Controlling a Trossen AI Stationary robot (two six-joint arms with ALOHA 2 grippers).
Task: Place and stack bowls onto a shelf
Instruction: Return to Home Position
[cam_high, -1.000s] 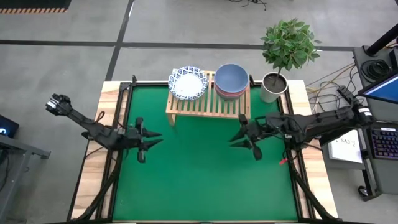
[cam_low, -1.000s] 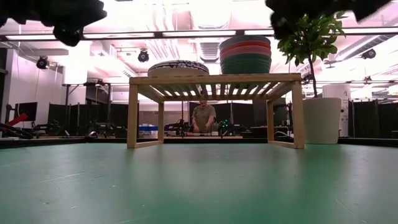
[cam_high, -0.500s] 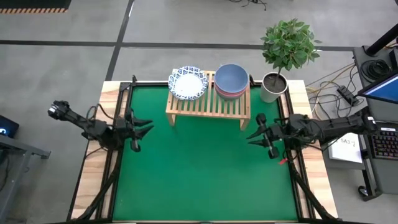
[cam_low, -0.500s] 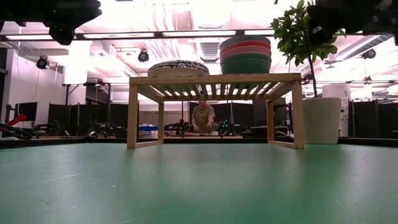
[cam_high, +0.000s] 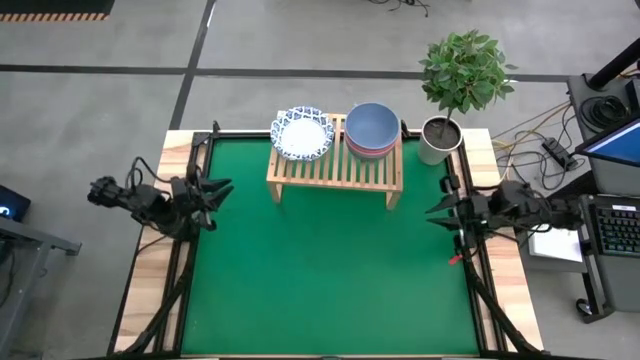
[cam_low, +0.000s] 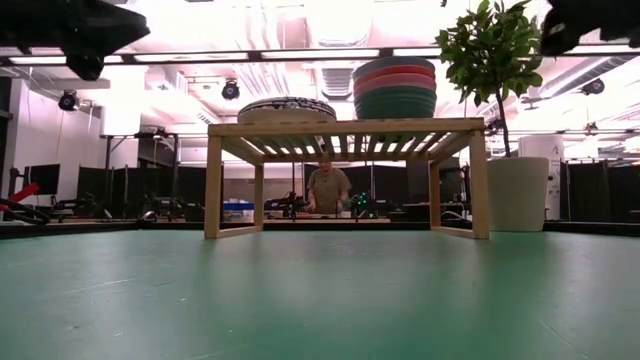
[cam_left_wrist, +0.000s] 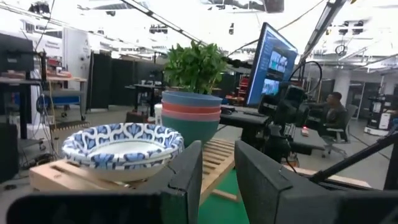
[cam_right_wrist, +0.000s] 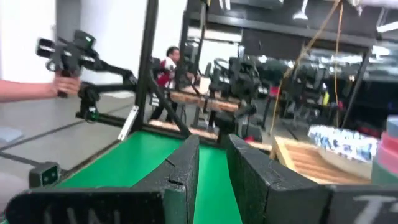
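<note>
**Bowls nested on shelf, both grippers empty**

Two stacks are seen on the slatted wooden shelf (cam_high: 335, 172), well ahead of both sets of jaws. The patterned white bowls (cam_high: 301, 133) are nearer the left gripper (cam_high: 216, 190), and the deep stack topped by the blue-grey bowl (cam_high: 372, 125) is nearer the right gripper (cam_high: 437, 210). Each gripper is held at its own edge of the green mat (cam_high: 330, 270), well apart from the shelf. Its jaws are slightly parted, with nothing between them.

The bowls are judged to be rigid and smooth-glazed, hence slippery and easily chipped if knocked. A hold is best taken on the rim, with one finger inside the wall and one outside. Little wall is offered by the shallow patterned bowls, so a low, flat approach would be called for. The taller deep stack is judged the likelier to be tipped by a sideways nudge.

The nested patterned bowls cannot be counted: only the top one is shown from above. Under the blue-grey bowl, reddish-pink bands and a dark green bowl (cam_low: 395, 103) are made out, but it cannot be told whether red and pink are separate bowls. In the low view both grippers are cut off at the edge. A person (cam_low: 326, 188) is glimpsed beyond the shelf legs, and a potted plant (cam_high: 438, 140) is set just beside the shelf.
</note>
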